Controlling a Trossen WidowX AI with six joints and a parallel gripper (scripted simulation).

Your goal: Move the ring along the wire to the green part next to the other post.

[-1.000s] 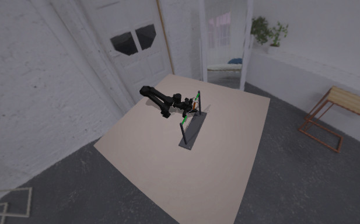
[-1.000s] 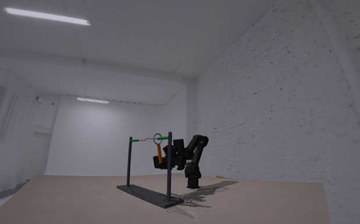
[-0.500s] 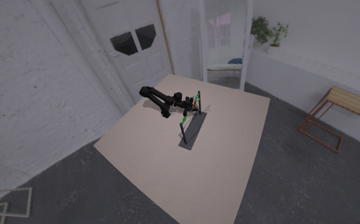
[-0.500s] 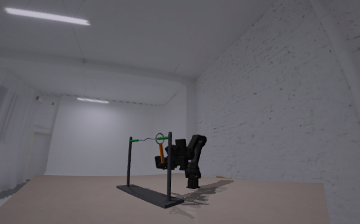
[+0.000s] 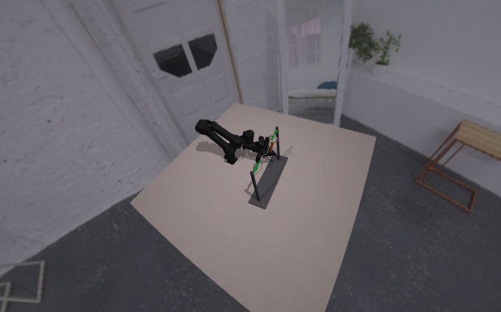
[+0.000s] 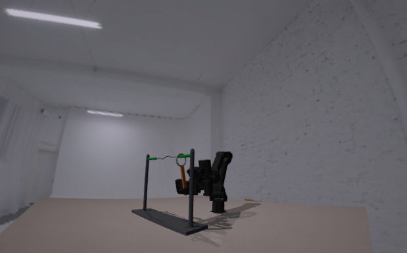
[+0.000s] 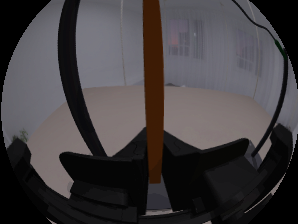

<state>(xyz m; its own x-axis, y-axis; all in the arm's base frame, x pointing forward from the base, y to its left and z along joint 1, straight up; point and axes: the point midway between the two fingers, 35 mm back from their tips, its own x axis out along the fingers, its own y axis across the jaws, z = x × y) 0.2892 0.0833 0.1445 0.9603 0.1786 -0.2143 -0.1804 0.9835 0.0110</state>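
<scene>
My gripper (image 5: pixel 272 153) (image 6: pixel 184 188) (image 7: pixel 151 130) is shut on the lower part of the orange handle (image 5: pixel 271 146) (image 6: pixel 183 174) (image 7: pixel 153 75), which stands nearly upright. The ring (image 6: pixel 177 160) is above it, around the wire at the inner end of the green part (image 5: pixel 275 133) (image 6: pixel 186 155) beside the post (image 5: pixel 278 146) (image 6: pixel 191 191). Whether the ring touches the wire is too small to tell. The thin grey wire (image 6: pixel 167 157) runs on to the other green part (image 5: pixel 256 166) (image 6: pixel 152 159), beside the other post (image 5: pixel 255 187) (image 6: pixel 146 184). The ring is out of the wrist view.
A dark base plate (image 5: pixel 271 179) (image 6: pixel 167 221) joins both posts on the table (image 5: pixel 217 227) (image 6: pixel 275 230). The arm (image 5: pixel 218 136) (image 6: pixel 222 171) reaches in from the wall side. In the wrist view one post (image 7: pixel 68 55) stands close on the left, the other (image 7: pixel 283 90) farther off on the right.
</scene>
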